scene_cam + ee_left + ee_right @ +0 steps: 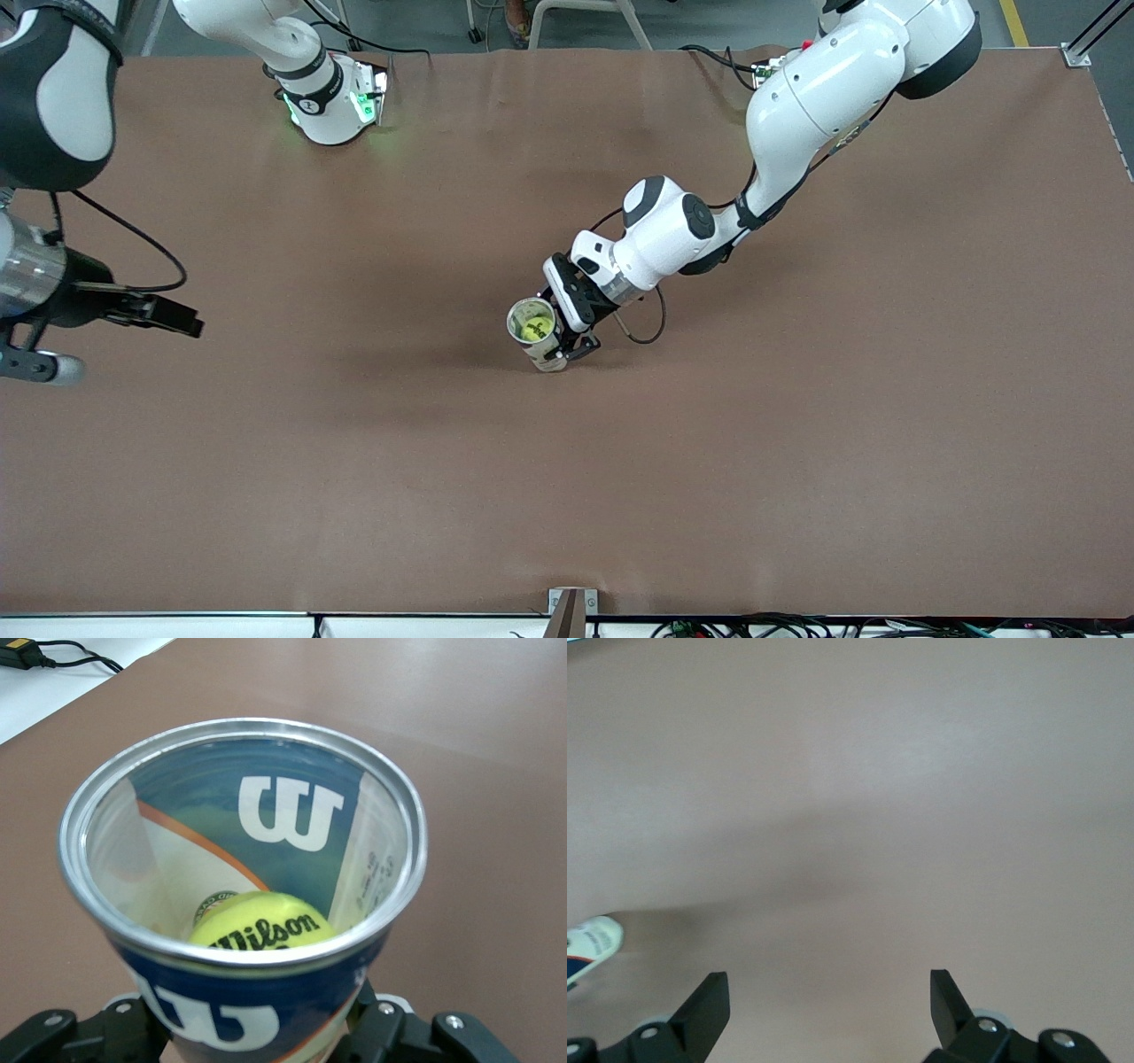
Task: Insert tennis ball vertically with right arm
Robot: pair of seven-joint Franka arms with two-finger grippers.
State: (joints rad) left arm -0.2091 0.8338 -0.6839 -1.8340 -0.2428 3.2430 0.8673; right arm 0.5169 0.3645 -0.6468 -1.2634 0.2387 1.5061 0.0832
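Note:
A blue and white Wilson can (542, 347) stands mouth up near the middle of the brown table (797, 443). A yellow tennis ball (534, 330) lies inside it at the bottom. My left gripper (558, 347) is shut on the can's lower wall. In the left wrist view the ball (261, 926) shows through the can's silver rim (239, 731), with the fingers (53, 1036) on either side of the can. My right gripper (182, 321) is open and empty over the table at the right arm's end. Its fingers (704, 1005) stand wide apart; the can (589, 948) shows at that view's edge.
The right arm's base (332, 97) with green lights stands at the table's back edge. A metal bracket (567, 611) sits at the table's front edge, with cables along it. A white surface with a black cable (53, 673) lies past the table's edge.

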